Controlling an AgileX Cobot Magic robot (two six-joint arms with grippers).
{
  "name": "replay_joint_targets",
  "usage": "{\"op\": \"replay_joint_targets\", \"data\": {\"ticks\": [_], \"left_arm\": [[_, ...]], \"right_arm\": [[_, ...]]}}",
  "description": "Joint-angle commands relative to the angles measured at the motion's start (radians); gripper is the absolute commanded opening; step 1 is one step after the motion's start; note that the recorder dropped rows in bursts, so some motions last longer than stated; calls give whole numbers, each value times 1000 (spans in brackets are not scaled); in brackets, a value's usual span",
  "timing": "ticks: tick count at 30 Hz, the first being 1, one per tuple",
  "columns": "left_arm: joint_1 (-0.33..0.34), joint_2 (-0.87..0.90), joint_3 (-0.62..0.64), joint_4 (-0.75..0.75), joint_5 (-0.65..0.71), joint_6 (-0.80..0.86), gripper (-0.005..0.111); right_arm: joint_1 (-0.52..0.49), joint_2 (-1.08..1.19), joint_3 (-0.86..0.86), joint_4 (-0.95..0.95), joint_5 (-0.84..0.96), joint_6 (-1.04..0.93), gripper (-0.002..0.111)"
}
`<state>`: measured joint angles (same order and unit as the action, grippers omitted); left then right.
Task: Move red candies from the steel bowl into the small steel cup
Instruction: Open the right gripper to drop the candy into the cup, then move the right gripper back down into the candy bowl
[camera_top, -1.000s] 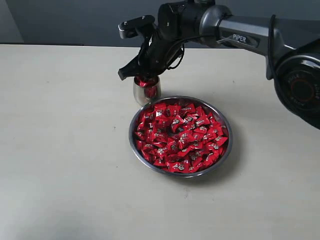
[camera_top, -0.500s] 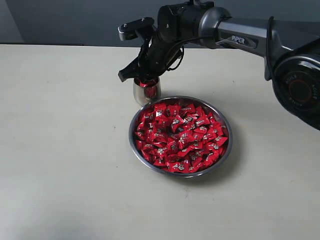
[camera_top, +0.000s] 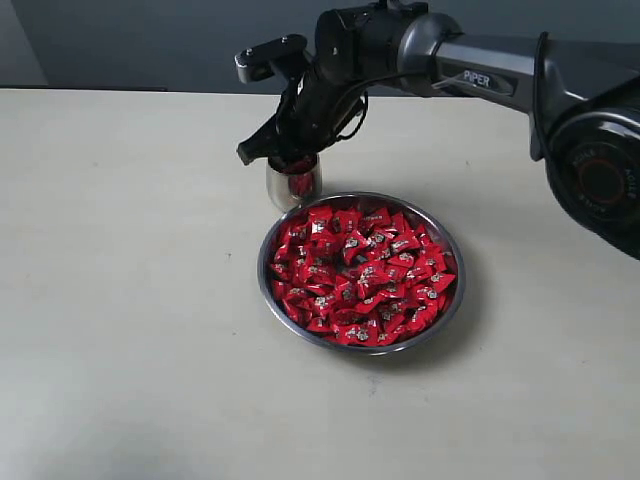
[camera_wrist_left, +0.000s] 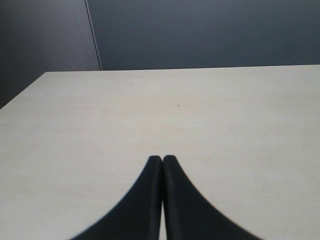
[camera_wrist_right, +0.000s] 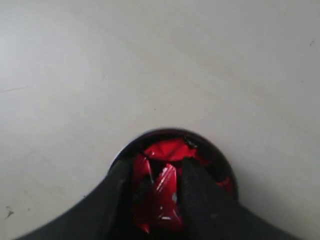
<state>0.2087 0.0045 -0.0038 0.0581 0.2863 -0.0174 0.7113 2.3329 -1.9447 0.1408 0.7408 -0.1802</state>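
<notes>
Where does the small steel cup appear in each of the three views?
Exterior view: the small steel cup stands just beyond the steel bowl, under the right gripper.
Left wrist view: not in it; only the table and the shut left gripper.
Right wrist view: its rim shows behind the fingers, red candies inside.
Shared landmark: the right gripper over the cup.

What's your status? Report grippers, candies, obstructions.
Left gripper shut, over table. Right gripper open above the small steel cup, red candies inside it. Steel bowl beside it, heaped full. Nothing in the way.
</notes>
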Motion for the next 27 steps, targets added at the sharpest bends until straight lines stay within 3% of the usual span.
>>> {"op": "replay_joint_targets", "data": {"ticks": [1, 21, 24, 27], "left_arm": [[-5, -4, 4, 6, -2, -3, 0], [-5, -4, 4, 6, -2, -3, 0], [-5, -4, 4, 6, -2, -3, 0], [-5, -4, 4, 6, -2, -3, 0]], "right_arm": [[-3, -26, -5, -8, -6, -6, 33], [-3, -124, -5, -88, 11, -1, 33], [-3, -138, -5, -88, 17, -1, 23], [-3, -142, -5, -88, 19, 5, -1]]}}
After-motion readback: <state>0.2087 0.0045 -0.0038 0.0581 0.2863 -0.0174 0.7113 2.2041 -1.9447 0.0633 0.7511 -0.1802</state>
